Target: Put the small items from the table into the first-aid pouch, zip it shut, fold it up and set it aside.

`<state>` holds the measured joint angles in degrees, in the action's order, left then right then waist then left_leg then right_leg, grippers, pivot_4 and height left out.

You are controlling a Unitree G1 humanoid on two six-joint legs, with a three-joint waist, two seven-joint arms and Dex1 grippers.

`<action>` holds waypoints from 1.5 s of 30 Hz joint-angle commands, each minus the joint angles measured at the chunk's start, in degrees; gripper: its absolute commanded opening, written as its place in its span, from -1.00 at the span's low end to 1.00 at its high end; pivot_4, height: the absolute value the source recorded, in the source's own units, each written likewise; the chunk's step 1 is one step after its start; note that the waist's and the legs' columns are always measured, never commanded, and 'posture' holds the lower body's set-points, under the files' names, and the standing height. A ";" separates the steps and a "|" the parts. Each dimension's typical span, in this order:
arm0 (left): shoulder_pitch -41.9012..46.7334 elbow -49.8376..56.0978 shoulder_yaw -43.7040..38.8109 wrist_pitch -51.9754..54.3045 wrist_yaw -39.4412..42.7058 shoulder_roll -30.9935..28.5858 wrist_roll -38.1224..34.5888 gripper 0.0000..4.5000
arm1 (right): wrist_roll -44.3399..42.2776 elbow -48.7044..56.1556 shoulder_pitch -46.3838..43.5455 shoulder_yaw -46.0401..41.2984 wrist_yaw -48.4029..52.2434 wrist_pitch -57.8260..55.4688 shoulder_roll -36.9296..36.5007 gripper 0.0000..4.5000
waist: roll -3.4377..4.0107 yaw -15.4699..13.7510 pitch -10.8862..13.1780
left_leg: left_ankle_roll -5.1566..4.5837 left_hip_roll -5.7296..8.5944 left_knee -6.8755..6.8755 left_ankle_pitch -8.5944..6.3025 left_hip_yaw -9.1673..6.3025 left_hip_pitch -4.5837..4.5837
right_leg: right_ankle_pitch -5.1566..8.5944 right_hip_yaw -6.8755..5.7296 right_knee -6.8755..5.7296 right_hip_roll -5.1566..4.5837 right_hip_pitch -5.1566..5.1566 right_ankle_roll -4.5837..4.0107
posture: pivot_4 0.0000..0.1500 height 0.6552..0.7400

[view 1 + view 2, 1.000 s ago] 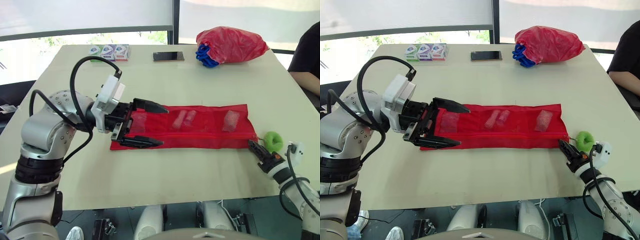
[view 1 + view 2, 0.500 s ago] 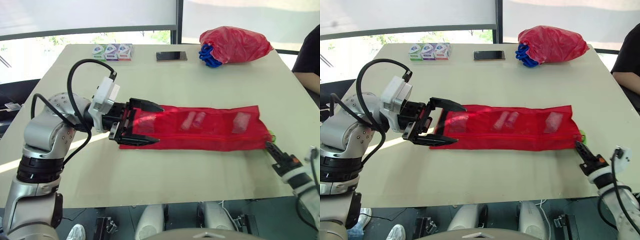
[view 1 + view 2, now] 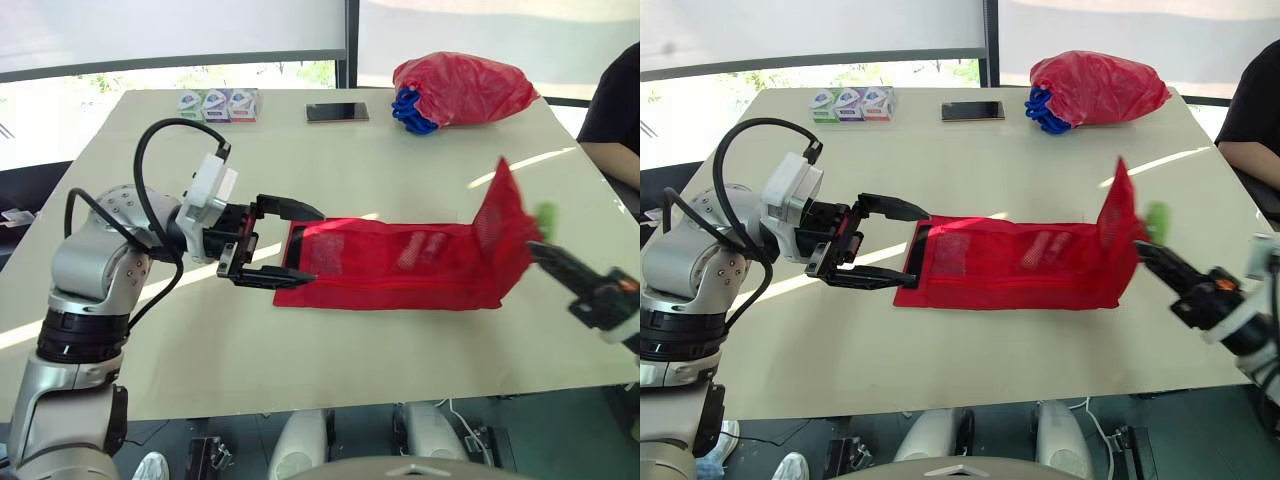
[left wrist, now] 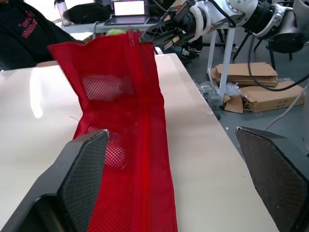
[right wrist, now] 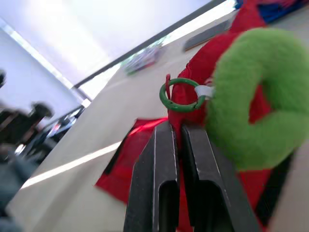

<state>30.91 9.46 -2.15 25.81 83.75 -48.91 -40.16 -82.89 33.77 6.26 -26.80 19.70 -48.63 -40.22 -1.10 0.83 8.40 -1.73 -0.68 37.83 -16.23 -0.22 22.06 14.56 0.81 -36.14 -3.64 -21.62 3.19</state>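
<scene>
Our right claw (image 5: 176, 126) is pinched shut on the pouch (image 3: 390, 265) at its 3 o'clock end, just beside a small green ring (image 5: 182, 95) and a fluffy green loop (image 5: 251, 96). That end stands up off the bench (image 3: 400, 170). The rest lies flat near the middle, with small items (image 3: 425, 250) showing through the mesh. Our left claw (image 3: 305, 243) gapes wide about the pouch's 9 o'clock end; we cannot tell if it touches. Toward 12 o'clock lie packets (image 3: 218, 103), a phone (image 3: 337, 112) and a red bag (image 3: 462, 88).
</scene>
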 commanded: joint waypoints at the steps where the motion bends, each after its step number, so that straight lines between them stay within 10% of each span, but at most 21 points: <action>1: 0.61 1.40 -1.76 -0.05 -0.52 -0.53 -0.41 1.00 | 6.92 1.30 -6.91 11.04 2.42 -1.68 -1.78 -0.98 | -0.05 -0.21 0.03 | 0.00 0.01 0.00 0.00 -0.03 0.01 | 0.00 -0.01 0.01 0.00 -0.01 0.00 | 1.00 1.00; 16: -2.34 6.61 -3.82 3.05 -5.91 -0.91 -1.83 1.00 | 40.93 -4.83 -21.11 36.05 13.78 3.28 -4.02 -0.98 | -0.10 -0.37 0.10 | -0.03 0.08 0.50 -0.02 -0.42 0.48 | -0.01 -0.16 0.00 -0.01 -0.08 0.01 | 1.00 1.00; 27: -0.77 6.80 -2.62 4.96 -8.13 0.53 -1.87 1.00 | 35.72 2.82 -13.99 27.43 22.02 3.58 -6.10 0.95 | -0.11 -0.64 0.09 | -0.03 0.08 0.51 -0.02 -0.47 0.50 | -0.01 -0.20 -0.03 -0.03 -0.07 0.02 | 1.00 1.00; 45: -11.47 -12.26 -4.29 4.22 -29.94 6.26 12.57 1.00 | 37.32 3.50 -10.05 9.18 26.14 13.89 -7.97 0.95 | -0.14 -0.54 0.09 | -0.03 0.07 0.51 -0.02 -0.42 0.40 | -0.01 -0.15 -0.15 -0.03 -0.06 0.02 | 1.00 1.00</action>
<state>19.61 -1.71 -4.33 31.19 55.39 -42.80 -28.24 -44.58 35.45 -3.00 -14.80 45.73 -35.89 -47.70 -1.24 0.30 8.49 -1.77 -0.61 38.34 -16.26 -0.64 22.46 14.55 0.66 -36.28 -3.68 -21.67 3.21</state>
